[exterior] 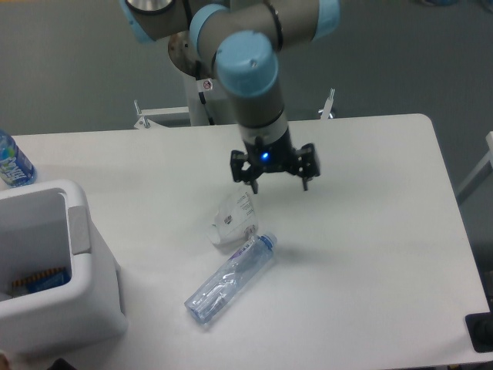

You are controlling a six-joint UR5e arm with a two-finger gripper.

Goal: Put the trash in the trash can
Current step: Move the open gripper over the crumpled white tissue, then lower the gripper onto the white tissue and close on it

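- The tool (279,186) hung with its two fingers spread apart and nothing between them, above the white bench (370,231).
- It sat just up and to the right of the crumpled paper wrapper (233,219), apart from it.
- The crushed clear bottle (229,279) lay on its side just below the wrapper, its bluish cap toward it.
- The trash can (54,270) stood at the bench's left edge, with something lying in its bottom.
- A blue-labelled bottle (11,162) stood behind the can.
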